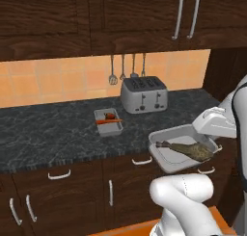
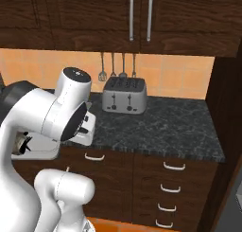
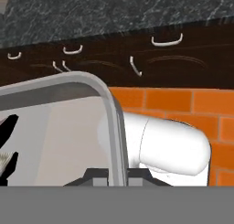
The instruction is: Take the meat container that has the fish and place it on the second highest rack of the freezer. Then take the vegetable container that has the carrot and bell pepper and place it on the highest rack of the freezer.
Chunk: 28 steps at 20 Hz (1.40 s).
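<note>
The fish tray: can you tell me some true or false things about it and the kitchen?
1. The fish lies in a grey tray held off the counter. True.
2. The jaws are wide open. False: they are shut on the tray's rim.
3. The carrot sits in a small tray on the counter. True.
4. The toaster is red. False: it is silver.

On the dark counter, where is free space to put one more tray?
Free: the counter left of the vegetable tray, and the stretch right of the toaster up to the side wall. Crowded: the part between the vegetable tray and the toaster.
</note>
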Tool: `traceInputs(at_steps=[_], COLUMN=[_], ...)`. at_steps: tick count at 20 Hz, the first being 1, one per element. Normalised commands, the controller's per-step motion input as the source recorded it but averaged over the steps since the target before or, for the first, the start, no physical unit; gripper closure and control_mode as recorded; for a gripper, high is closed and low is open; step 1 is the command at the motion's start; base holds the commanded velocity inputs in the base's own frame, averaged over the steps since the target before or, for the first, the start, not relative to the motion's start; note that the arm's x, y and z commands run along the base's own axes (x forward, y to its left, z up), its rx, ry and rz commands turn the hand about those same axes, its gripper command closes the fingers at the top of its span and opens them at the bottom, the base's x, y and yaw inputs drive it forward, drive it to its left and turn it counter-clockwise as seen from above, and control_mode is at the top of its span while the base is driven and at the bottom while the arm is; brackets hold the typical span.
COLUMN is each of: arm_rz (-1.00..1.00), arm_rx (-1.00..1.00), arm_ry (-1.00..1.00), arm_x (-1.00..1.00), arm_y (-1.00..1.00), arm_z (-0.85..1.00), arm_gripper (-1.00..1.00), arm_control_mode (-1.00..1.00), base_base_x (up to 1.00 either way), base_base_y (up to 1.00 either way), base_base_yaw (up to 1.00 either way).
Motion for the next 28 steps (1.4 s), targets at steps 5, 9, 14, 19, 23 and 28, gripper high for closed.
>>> traceInputs(at_steps=[5, 9, 14, 19, 23, 28], arm_rz=[0.00, 0.00, 0.00, 0.00, 0.00, 0.00], arm_rx=[0.00, 0.00, 0.00, 0.00, 0.00, 0.00], arm_ry=[0.00, 0.00, 0.00, 0.00, 0.00, 0.00], arm_x=[0.00, 0.00, 0.00, 0.00, 0.00, 0.00], arm_y=[0.00, 0.00, 0.00, 0.00, 0.00, 0.00], arm_z=[0.00, 0.00, 0.00, 0.00, 0.00, 0.00], arm_gripper=[1.00, 1.00, 1.00, 1.00, 1.00, 1.00], arm_control_mode=[1.00, 1.00, 1.00, 1.00, 1.00, 1.00], base_base_x=[-0.08, 0.00, -0.02, -0.05, 0.00, -0.08], base_base_y=[-0.02, 0.01, 0.00, 0.00, 0.00, -0.13], base_base_yaw=[-0.48, -0.70, -0.79, -0.78, -0.80, -0.71])
